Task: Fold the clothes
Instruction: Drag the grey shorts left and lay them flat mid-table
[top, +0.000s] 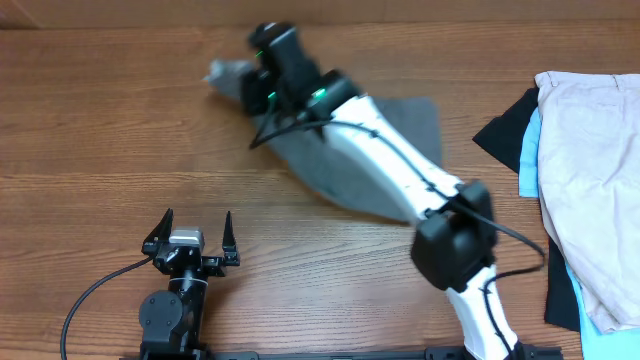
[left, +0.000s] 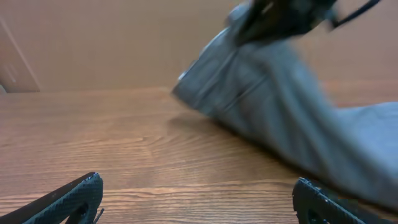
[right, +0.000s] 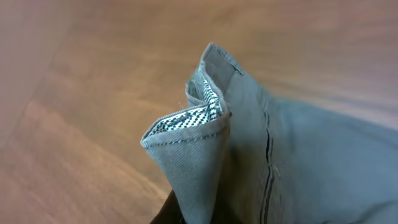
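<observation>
The grey shorts (top: 405, 118) lie across the far middle of the table. My right gripper (top: 258, 80) is shut on their waistband end and holds it lifted off the wood. In the right wrist view the shorts (right: 249, 143) rise as a folded corner with patterned lining showing, and the cloth hides my fingers. My left gripper (top: 190, 238) rests near the front edge, open and empty, well short of the garment. Its view shows the shorts (left: 280, 106) hanging ahead to the right, between wide-spread fingertips (left: 68, 199).
A pile of other clothes sits at the right edge: a beige piece (top: 595, 170) on top, light-blue (top: 530, 160) and black (top: 505, 130) pieces under it. The right arm (top: 400, 170) stretches diagonally over the shorts. Bare wood (top: 100, 130) fills the left.
</observation>
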